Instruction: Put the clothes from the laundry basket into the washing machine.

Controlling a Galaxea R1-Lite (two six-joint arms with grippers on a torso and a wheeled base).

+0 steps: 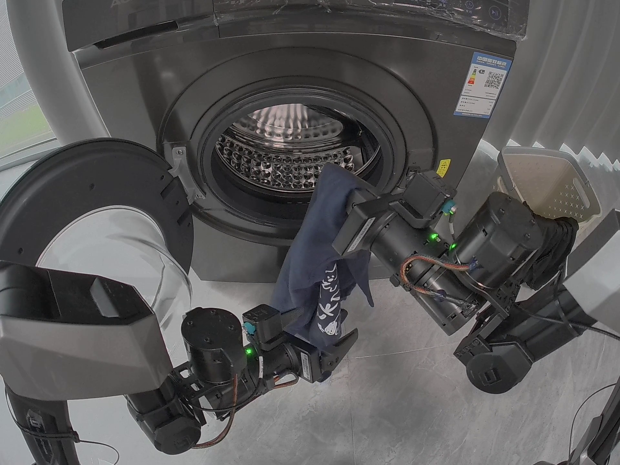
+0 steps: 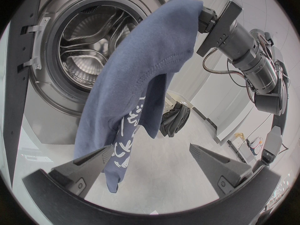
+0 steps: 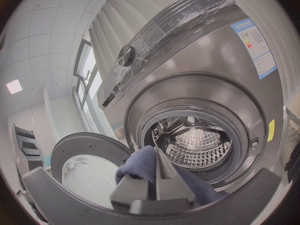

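The washing machine (image 1: 129,92) stands with its round door (image 1: 77,182) swung fully open to the robot's left, leaving the steel drum (image 1: 284,156) exposed. The right tool (image 3: 155,169) is just in front of the lower lip of the opening. Its two fingers are pressed together on a bunched fold of a navy garment (image 1: 310,253), so the cloth is pinched at its top end. From that grip the garment hangs straight down in front of the machine, outside the drum, with a white print (image 1: 329,298) on its lower part.

The left tool (image 2: 150,147) sits lower, well above the floor (image 1: 400,382) and beside the lower part of the hanging cloth. Its fingers are spread wide and hold nothing. The garment's bottom end dangles into the gap between them, close against one finger (image 2: 90,163); whether it actually touches that finger cannot be told.

To the robot's right, beside the machine, the pale laundry basket (image 1: 549,182) stands on the floor, partly hidden behind the right arm. Dark clothes (image 1: 562,243) are draped over its near rim. The left wrist view also shows this dark bundle, past the edge of the navy cloth.
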